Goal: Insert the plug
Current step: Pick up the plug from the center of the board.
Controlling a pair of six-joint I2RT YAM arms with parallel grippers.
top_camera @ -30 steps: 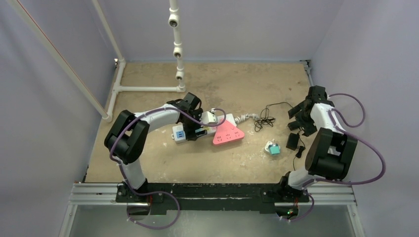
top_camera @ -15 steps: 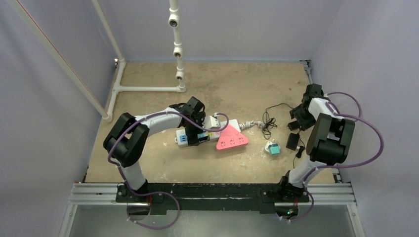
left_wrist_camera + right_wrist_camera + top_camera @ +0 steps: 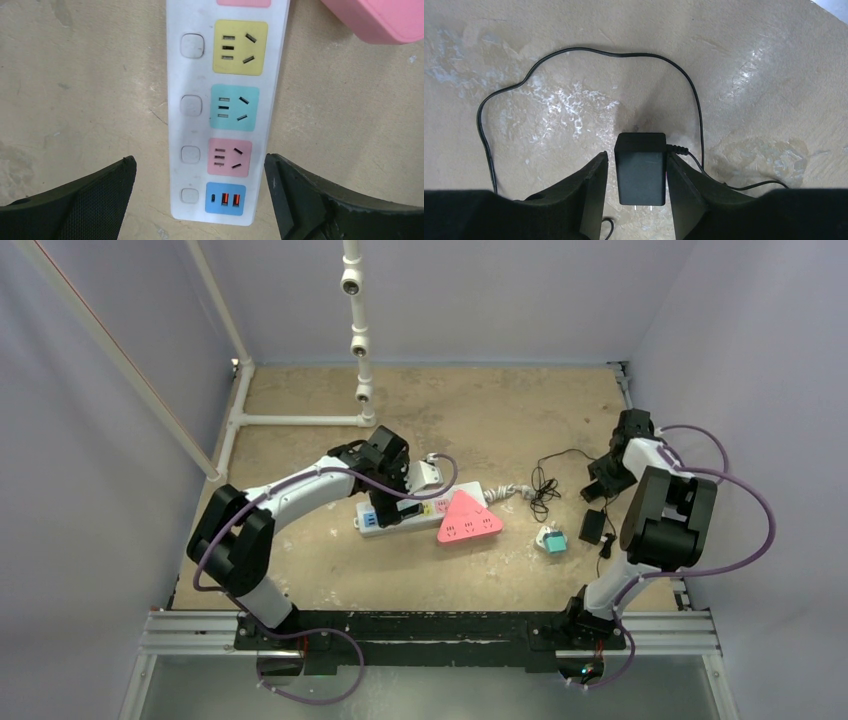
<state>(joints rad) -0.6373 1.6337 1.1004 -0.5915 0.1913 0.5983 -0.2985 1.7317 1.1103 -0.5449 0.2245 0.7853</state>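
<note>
At right edge of table [image 3: 480, 400], plug [image 3: 641, 167]: black adapter lying flat, prongs pointing away from my wrist cam. Thin black cord leaves its side and loops away over the surface.
Right gripper [image 3: 637, 162]: one finger on each side of the plug, very close. I see a sliver of gap on one side, so I can't tell whether it's clamped.
Left gripper [image 3: 200, 162]: jaws spread wide, holding nothing, over the end of the power strip [image 3: 176, 125].
Power strip: white, near the table's middle. Yellow, teal and pink sockets in a row, with a blue USB block at the end between my fingers. All sockets bare.
Pink triangle block [image 3: 468, 517]: just beside the strip, on the side toward the plug.
Teal-and-white item [image 3: 551, 539]: between the pink block and the right edge, too small to identify.
Second black block [image 3: 592, 527]: near the right edge, with its own cord.
</note>
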